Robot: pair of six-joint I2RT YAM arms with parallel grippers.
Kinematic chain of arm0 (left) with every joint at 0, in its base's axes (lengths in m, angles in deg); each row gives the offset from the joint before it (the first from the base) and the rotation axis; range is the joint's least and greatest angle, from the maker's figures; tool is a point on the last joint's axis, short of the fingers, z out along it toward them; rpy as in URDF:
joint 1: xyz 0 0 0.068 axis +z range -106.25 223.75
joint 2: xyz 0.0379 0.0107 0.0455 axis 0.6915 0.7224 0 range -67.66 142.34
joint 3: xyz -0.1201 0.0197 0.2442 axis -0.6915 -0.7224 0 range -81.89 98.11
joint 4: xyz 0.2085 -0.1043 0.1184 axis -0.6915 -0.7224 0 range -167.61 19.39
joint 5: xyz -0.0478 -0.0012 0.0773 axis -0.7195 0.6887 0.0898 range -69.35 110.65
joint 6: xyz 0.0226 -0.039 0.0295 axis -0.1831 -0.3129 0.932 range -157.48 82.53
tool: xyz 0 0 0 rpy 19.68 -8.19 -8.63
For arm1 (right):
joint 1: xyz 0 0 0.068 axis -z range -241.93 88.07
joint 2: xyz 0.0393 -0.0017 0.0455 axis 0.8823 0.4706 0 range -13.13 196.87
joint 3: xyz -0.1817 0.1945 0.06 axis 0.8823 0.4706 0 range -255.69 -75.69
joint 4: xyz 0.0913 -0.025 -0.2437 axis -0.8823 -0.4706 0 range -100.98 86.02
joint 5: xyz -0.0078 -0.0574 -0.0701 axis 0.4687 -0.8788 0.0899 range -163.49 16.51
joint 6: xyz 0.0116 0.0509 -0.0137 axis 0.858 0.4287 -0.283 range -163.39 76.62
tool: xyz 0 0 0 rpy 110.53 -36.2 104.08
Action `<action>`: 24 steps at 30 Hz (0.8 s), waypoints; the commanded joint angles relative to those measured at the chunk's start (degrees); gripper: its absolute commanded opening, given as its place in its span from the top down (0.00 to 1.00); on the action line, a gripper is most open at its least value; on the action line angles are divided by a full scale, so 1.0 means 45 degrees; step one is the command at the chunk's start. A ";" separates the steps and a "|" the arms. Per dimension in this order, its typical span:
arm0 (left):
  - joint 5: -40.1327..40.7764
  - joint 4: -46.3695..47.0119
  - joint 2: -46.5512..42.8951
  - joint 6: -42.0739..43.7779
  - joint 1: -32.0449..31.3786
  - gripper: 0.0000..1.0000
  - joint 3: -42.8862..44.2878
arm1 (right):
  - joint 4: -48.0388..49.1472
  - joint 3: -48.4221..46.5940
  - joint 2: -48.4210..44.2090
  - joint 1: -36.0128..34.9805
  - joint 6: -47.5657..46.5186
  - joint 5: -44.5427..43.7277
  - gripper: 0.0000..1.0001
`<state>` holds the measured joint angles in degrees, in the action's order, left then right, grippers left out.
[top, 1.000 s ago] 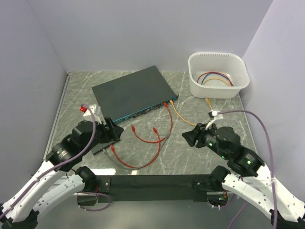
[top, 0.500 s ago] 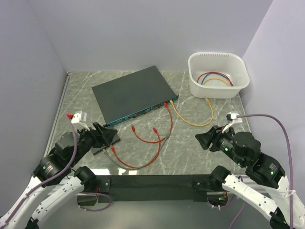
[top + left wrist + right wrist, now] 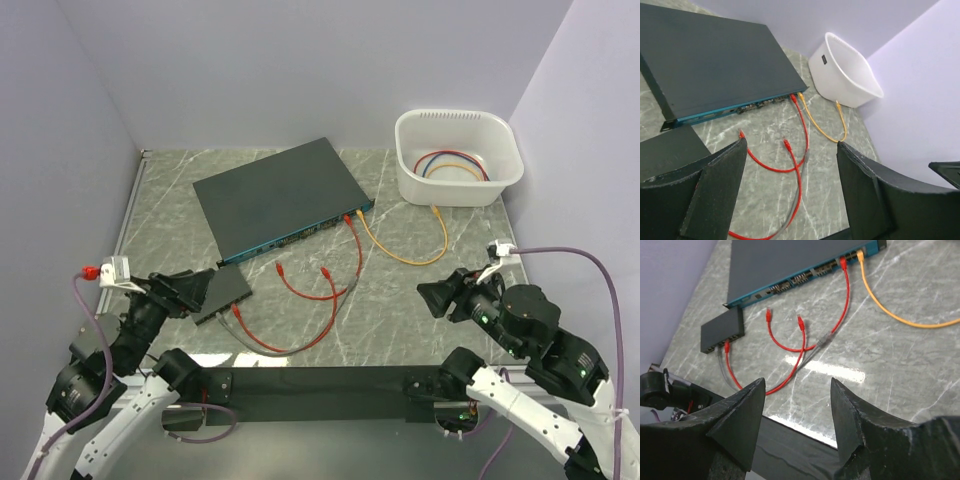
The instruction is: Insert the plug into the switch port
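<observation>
The switch is a large flat dark grey box with a teal front edge, lying at the back middle. It also shows in the left wrist view and the right wrist view. A red cable and an orange cable are plugged in at its right end. Two loose red plugs lie on the table in front of it. My left gripper is open and empty at the near left. My right gripper is open and empty at the near right. Both are well away from the plugs.
A smaller black slab lies just by my left gripper, with red and grey cables running from it. A white bin holding coiled cables stands at the back right. Purple walls close in the left, back and right sides.
Both arms have moved outward and risen. The left moved left and up, the right moved right and up. The cables and switch have not moved.
</observation>
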<state>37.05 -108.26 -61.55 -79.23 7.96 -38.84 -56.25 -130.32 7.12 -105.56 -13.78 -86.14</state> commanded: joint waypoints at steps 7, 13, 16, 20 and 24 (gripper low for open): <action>-0.0150 0.0222 0.1063 0.0042 0.0707 0.23 -0.0133 | 0.0620 0.0422 0.0129 -0.0088 -0.0133 0.0251 0.35; -0.0325 0.0222 0.2020 0.0041 0.0747 0.24 -0.0093 | 0.0776 0.0558 -0.0339 -0.0068 -0.0114 0.0076 0.34; -0.0383 0.0241 0.2119 0.0041 0.0824 0.25 -0.0113 | 0.0834 0.0597 -0.0437 -0.0088 -0.0114 0.0075 0.33; -0.0422 0.0280 0.2099 0.0100 0.0903 0.24 -0.0133 | 0.0874 0.0559 -0.0341 -0.0088 -0.0134 0.0271 0.33; -0.0461 0.0319 0.2099 0.0119 0.0922 0.24 -0.0152 | 0.0446 0.0324 0.0089 -0.0069 0.0527 -0.0099 0.33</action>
<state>35.89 -108.19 -52.28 -79.12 11.74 -39.50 -55.03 -127.85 5.94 -105.56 -13.28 -85.07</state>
